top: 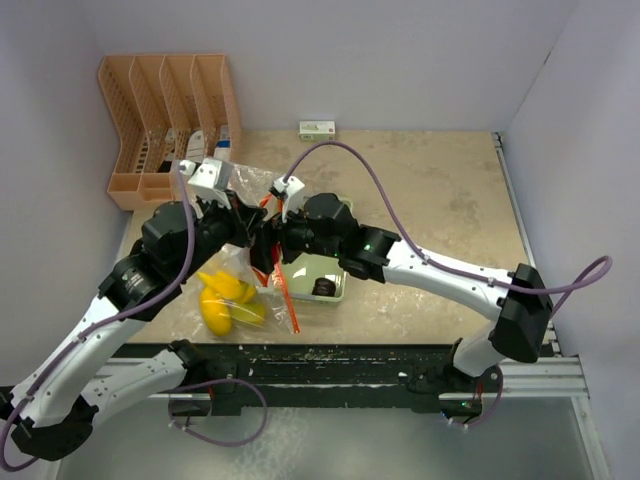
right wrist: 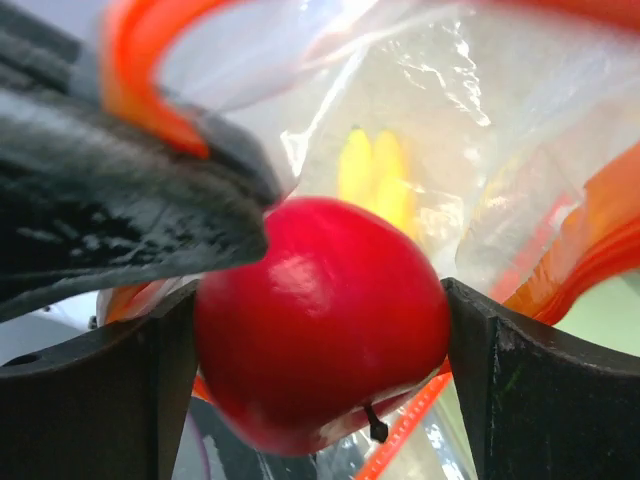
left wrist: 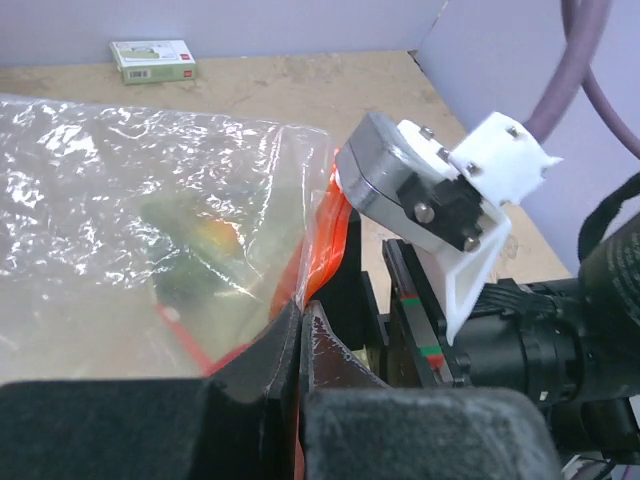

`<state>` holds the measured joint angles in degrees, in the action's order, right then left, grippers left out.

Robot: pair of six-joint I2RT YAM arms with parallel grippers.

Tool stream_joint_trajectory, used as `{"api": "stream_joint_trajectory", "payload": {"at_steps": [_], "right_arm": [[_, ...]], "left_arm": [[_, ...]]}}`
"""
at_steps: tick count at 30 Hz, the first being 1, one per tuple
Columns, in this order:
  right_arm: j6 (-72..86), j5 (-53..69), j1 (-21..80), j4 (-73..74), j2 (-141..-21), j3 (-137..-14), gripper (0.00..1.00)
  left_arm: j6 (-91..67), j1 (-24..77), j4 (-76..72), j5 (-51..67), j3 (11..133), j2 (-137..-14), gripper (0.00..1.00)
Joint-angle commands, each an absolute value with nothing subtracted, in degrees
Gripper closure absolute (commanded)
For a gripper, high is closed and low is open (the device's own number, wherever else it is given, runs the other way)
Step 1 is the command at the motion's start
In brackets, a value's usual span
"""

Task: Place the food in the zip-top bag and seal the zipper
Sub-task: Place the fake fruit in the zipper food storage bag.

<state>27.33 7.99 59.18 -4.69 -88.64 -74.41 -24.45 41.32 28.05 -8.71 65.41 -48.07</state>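
Note:
My left gripper (left wrist: 300, 318) is shut on the orange-red zipper (left wrist: 325, 235) and holds up the mouth of the clear zip-top bag (left wrist: 120, 190). A green-red mango (left wrist: 195, 245) shows blurred through the plastic. In the right wrist view my right gripper (right wrist: 320, 335) has a red apple (right wrist: 320, 300) loose between its wide-set fingers (right wrist: 545, 385), right at the bag's mouth; the apple's lower edge is blurred. The zipper (right wrist: 140, 85) curves above it. From above, both grippers meet at the bag (top: 250, 190). Yellow bananas and a yellow mango (top: 225, 300) lie in the bag's lower part.
A pale green tray (top: 338, 268) under the right arm holds a dark purple fruit (top: 323, 287). An orange file rack (top: 165, 115) stands at the back left. A small green box (top: 317, 128) lies by the back wall.

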Motion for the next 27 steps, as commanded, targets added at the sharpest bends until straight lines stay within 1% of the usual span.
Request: {"api": "stream_joint_trajectory", "payload": {"at_steps": [1, 6, 12, 16, 22, 25, 27], "right_arm": [[25.7, 1.1, 60.4, -1.5, -83.5, -75.0, 0.00], [25.4, -7.5, 60.5, 1.8, -78.7, -72.6, 0.01], [26.6, -15.7, 60.5, 4.3, -79.1, -72.9, 0.01], [26.3, -15.2, 60.5, 2.5, -76.1, -71.0, 0.00], [29.4, -15.0, 60.5, 4.4, -71.4, -66.3, 0.10], [30.3, -15.1, 60.5, 2.8, -69.8, -62.6, 0.20], [30.7, -14.6, 60.4, 0.5, -69.3, -61.2, 0.22]], "left_arm": [[-25.1, 41.6, 19.7, -4.4, 63.8, -49.6, 1.00], [-27.2, 41.6, 19.6, -5.4, 60.4, -47.8, 1.00], [-32.7, 41.6, 18.6, -3.7, 55.0, -42.7, 1.00], [-33.1, 41.6, 22.7, -6.9, 56.6, -42.1, 1.00], [-32.9, 41.6, 23.5, -7.7, 57.8, -42.1, 1.00], [-33.1, 41.6, 23.5, -7.4, 57.9, -41.8, 1.00], [-33.1, 41.6, 23.5, -7.4, 58.0, -41.5, 1.00]]}}
